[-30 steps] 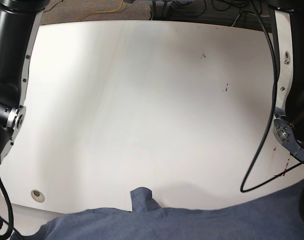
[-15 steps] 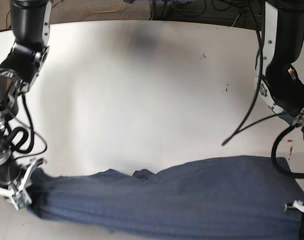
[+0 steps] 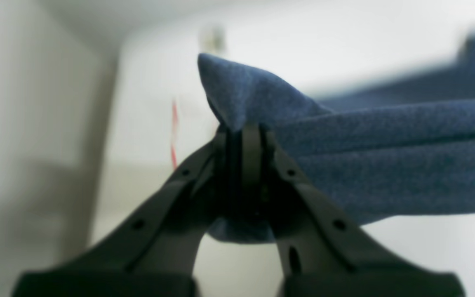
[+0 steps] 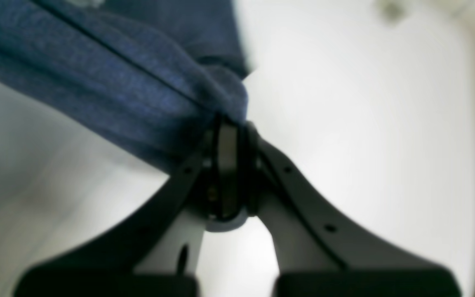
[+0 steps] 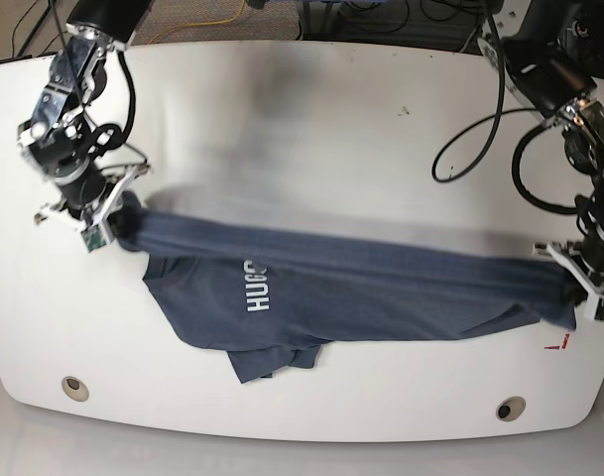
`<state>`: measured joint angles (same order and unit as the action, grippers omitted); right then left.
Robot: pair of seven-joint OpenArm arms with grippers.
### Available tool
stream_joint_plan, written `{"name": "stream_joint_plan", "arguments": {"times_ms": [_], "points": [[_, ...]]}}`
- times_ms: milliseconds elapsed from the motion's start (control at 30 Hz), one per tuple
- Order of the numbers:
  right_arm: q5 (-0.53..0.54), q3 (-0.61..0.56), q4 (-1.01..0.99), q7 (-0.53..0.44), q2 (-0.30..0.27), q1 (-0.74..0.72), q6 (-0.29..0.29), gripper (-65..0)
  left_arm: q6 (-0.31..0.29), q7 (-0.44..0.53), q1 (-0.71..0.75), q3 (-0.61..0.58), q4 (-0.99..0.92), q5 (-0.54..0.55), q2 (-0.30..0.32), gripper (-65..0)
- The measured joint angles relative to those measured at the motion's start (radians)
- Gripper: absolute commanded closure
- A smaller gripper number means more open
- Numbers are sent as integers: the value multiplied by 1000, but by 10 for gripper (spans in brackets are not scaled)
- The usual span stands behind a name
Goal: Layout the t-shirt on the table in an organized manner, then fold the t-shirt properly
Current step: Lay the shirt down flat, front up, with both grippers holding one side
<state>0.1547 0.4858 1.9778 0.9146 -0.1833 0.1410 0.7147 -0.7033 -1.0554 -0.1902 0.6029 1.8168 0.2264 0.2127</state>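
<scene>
The dark blue t-shirt [image 5: 381, 288] is stretched in a long band across the white table [image 5: 331, 129], its lower part drooping with white lettering showing. At the shirt's left end in the base view, my right gripper [image 5: 111, 223] is shut on the fabric. My left gripper [image 5: 576, 283] is shut on the other end, near the table's right edge. In the right wrist view the right gripper [image 4: 229, 123] pinches a bunched fold of the t-shirt [image 4: 118, 90]. The left wrist view has the left gripper [image 3: 243, 132] clamped on a corner of the t-shirt [image 3: 386, 165].
Two round grommet holes [image 5: 75, 387] [image 5: 510, 408] sit near the table's front edge. A red tape mark [image 5: 556, 344] lies at the front right, below the left gripper. Small dark scuffs [image 5: 403, 111] mark the far right area. Black cables [image 5: 480, 139] loop off the arm on the right.
Both arms have carried the shirt from the front edge toward the table's middle. It now spans tautly between the grippers, and the lettered side has come into view.
</scene>
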Motion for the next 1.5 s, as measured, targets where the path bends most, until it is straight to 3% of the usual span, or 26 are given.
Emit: {"name": "stream_joint_plan", "arguments": {"times_ms": [300,600,1367,1500], "points": [[0,2,0,-22,54,147,-1,-22,-4,2,207,71,0,-5,-1,0],[-3,3,1,-23,67,222,-7,-22,-4,8,328,76,0,-5,-1,0],[-5,-2,-5,-22,67,239,-7,-29,-4,20,420,86,-5,-5,4,0],[-5,-2,-18,-21,68,239,-7,-89,-4,20,418,83,-24,-5,7,-113]]}}
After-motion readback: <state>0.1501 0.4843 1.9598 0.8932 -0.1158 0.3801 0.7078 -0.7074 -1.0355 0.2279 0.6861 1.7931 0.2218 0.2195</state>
